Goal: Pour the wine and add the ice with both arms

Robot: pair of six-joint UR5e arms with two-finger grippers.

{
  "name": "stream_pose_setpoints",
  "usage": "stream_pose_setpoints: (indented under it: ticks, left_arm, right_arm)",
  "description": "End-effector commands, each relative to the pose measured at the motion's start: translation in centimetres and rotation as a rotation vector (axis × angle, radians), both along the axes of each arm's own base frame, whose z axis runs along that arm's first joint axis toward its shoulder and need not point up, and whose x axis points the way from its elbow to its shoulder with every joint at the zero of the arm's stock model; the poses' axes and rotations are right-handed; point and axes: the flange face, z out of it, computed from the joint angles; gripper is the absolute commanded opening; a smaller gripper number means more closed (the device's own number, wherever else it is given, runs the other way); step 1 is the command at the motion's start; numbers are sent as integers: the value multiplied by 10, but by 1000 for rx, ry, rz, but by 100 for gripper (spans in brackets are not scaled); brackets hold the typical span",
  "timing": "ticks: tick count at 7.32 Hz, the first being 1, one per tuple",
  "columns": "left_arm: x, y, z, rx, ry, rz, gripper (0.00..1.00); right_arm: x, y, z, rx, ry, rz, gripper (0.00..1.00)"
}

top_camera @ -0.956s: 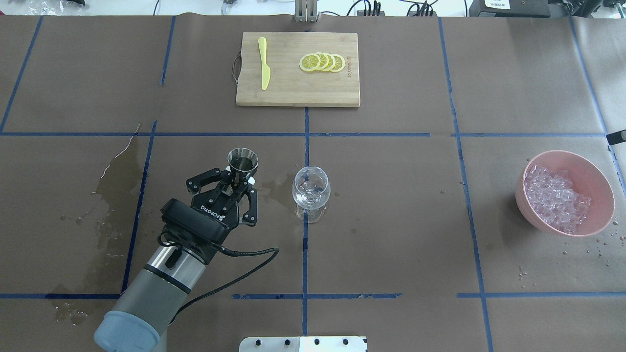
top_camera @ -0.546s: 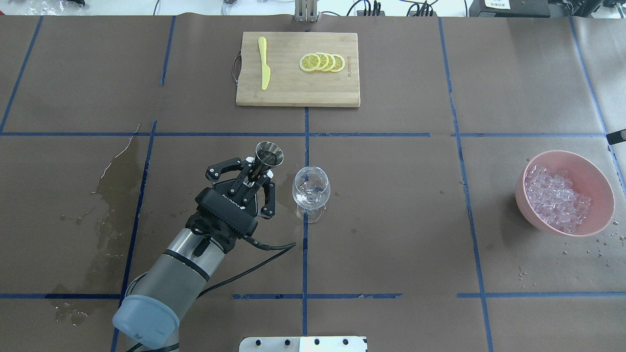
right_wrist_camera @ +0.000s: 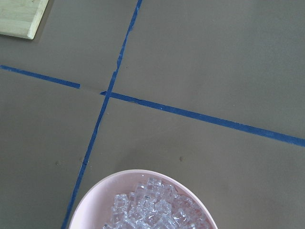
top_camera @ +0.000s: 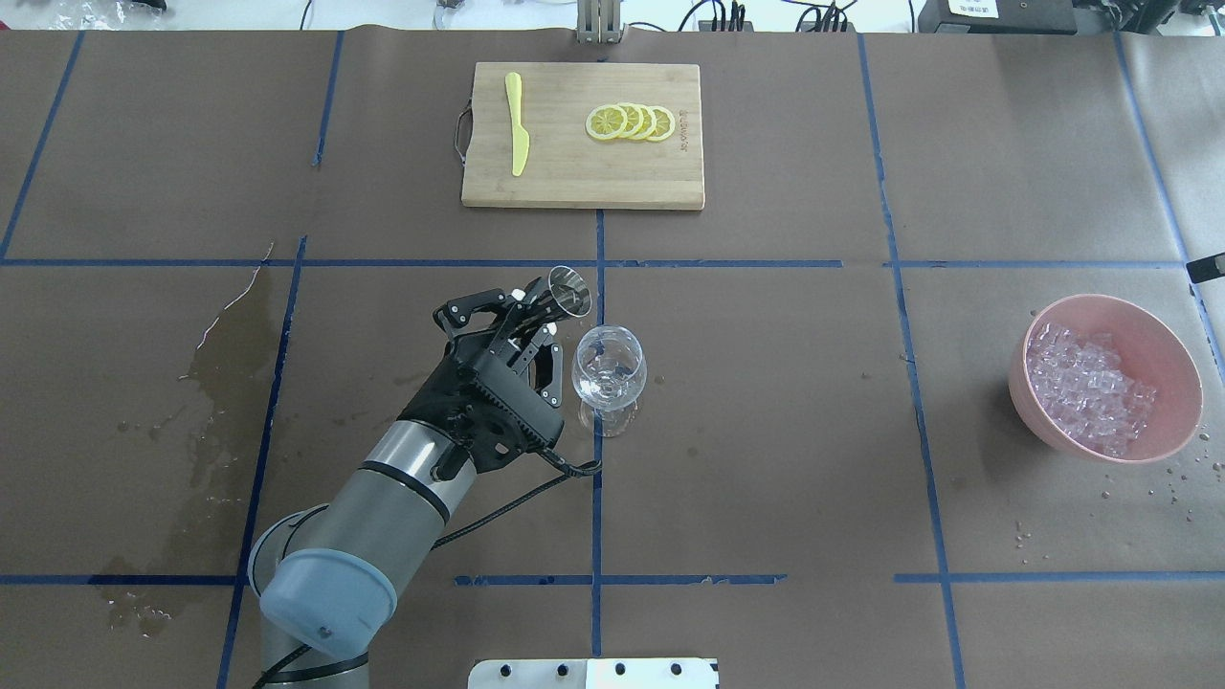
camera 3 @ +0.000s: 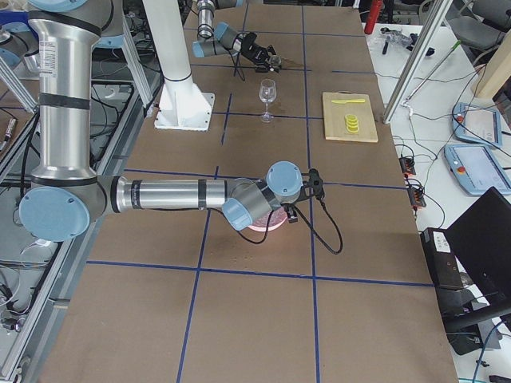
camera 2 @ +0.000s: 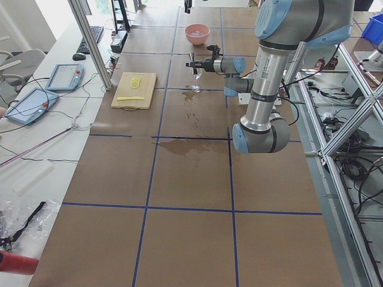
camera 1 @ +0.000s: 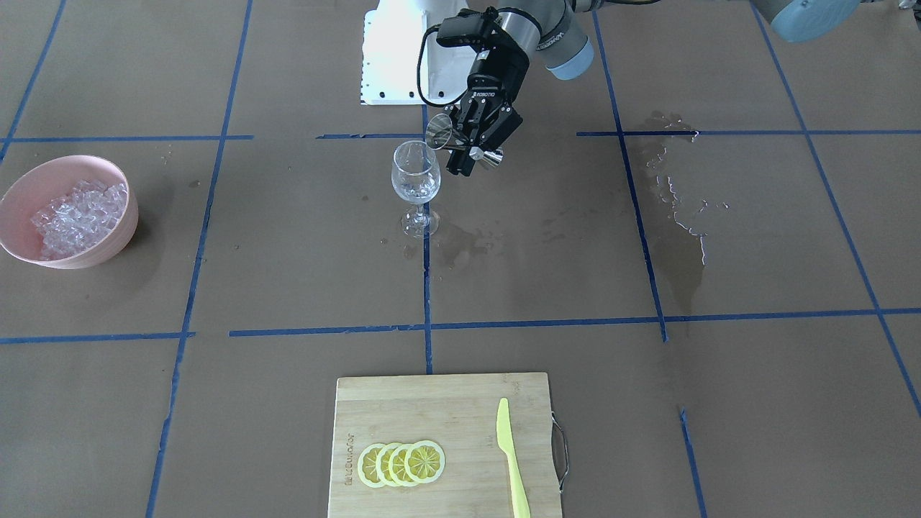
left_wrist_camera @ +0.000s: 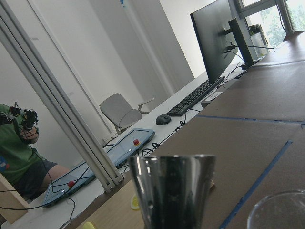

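My left gripper (top_camera: 538,311) is shut on a steel jigger (top_camera: 567,291), tilted with its mouth toward the rim of the clear stemmed wine glass (top_camera: 609,368). The front view shows the jigger (camera 1: 445,136) just above and beside the glass (camera 1: 415,176). Wine shows as dark wet patches (top_camera: 225,383) on the paper at the left. Ice (top_camera: 1086,388) fills a pink bowl (top_camera: 1179,356) at the right. My right arm (camera 3: 176,194) shows in the exterior right view, its gripper (camera 3: 297,209) over the bowl; I cannot tell if it is open. Its wrist camera sees the ice (right_wrist_camera: 157,207).
A bamboo cutting board (top_camera: 574,177) at the far centre carries lemon slices (top_camera: 632,122) and a yellow knife (top_camera: 517,124). A smaller wet patch (camera 1: 460,248) lies by the glass's foot. Droplets dot the paper near the bowl. The white pedestal (camera 1: 392,50) stands at the robot's base.
My left gripper has moved right and forward to the wine glass with the jigger, and has tilted the jigger's mouth toward the glass rim.
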Motion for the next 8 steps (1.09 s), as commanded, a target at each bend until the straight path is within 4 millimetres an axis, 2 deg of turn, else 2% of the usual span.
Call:
stream_pose_setpoints:
  ticks: [1, 2, 4, 5, 6, 8]
  left_arm:
    - [-7, -1, -17, 25, -177, 22, 0]
    - [-7, 0, -18, 37, -245, 24, 0]
    - [5, 0, -11, 16, -373, 33, 0]
    - [3, 0, -14, 33, -459, 36, 0]
    - [-3, -2, -18, 58, -491, 32, 0]
    - [-1, -2, -17, 80, -531, 43, 0]
  right_arm:
    - [0, 0, -3, 6, -1, 1, 100]
    - [1, 0, -3, 6, -1, 2, 100]
    - [0, 0, -3, 6, -1, 1, 100]
    - [0, 0, -2, 5, 0, 0, 100]
    - [0, 0, -2, 3, -1, 1, 100]
    - [0, 0, -1, 3, 0, 0, 100]
